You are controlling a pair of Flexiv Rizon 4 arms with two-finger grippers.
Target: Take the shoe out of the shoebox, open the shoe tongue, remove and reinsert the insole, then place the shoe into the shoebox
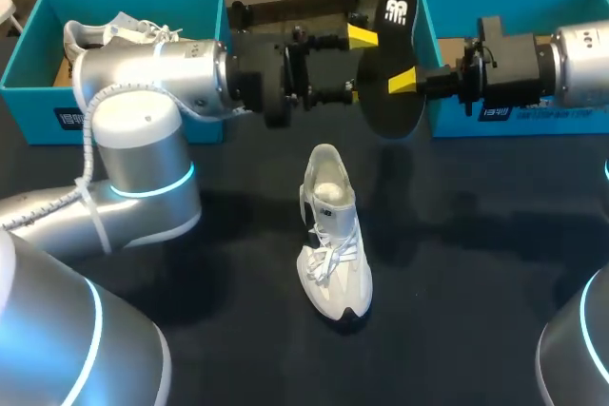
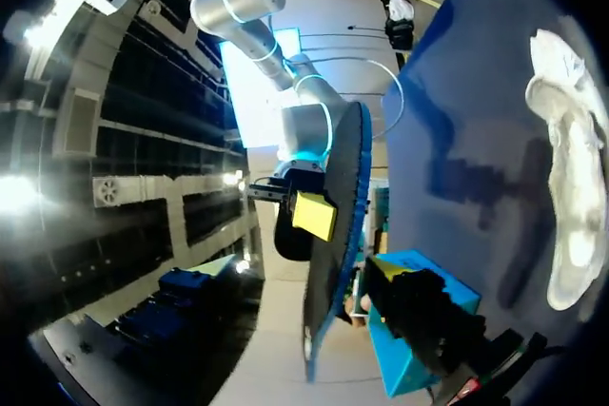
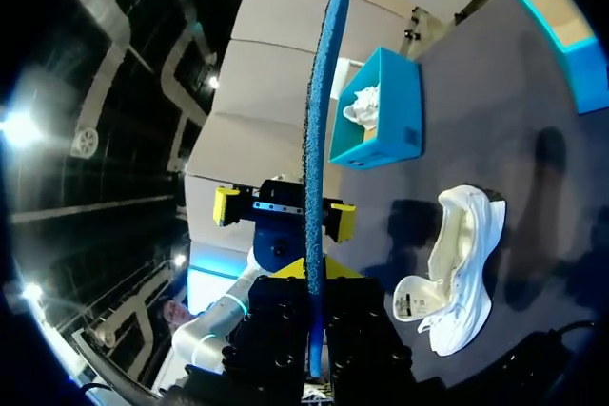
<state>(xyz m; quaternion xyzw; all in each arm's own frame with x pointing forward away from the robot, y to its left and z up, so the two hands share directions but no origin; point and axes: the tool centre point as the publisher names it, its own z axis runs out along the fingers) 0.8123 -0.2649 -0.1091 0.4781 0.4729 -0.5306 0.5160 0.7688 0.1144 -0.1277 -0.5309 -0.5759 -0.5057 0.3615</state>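
The thin dark foam insole with a blue underside (image 1: 392,116), judged light and floppy, is pinched by the right gripper (image 1: 407,81); the left gripper (image 1: 354,66), fingers spread, should back away.

Robot lab - a manipulation test bench, not a home or a shop. Two silver industrial arms with glowing cyan joint rings, the left arm (image 1: 143,121) and the right arm (image 1: 580,64), are set at one table (image 1: 476,292) with a plain dark surface. Props are laid out as for a trial: a teal left shoebox (image 1: 38,102) at the far left corner, a matching right shoebox (image 1: 542,123) at the far right corner, a white shoe (image 1: 333,235) alone mid-table. A dark insole (image 1: 388,111) is held in the air, pinched by the yellow-tipped right gripper (image 1: 404,81) - handling done by machine.
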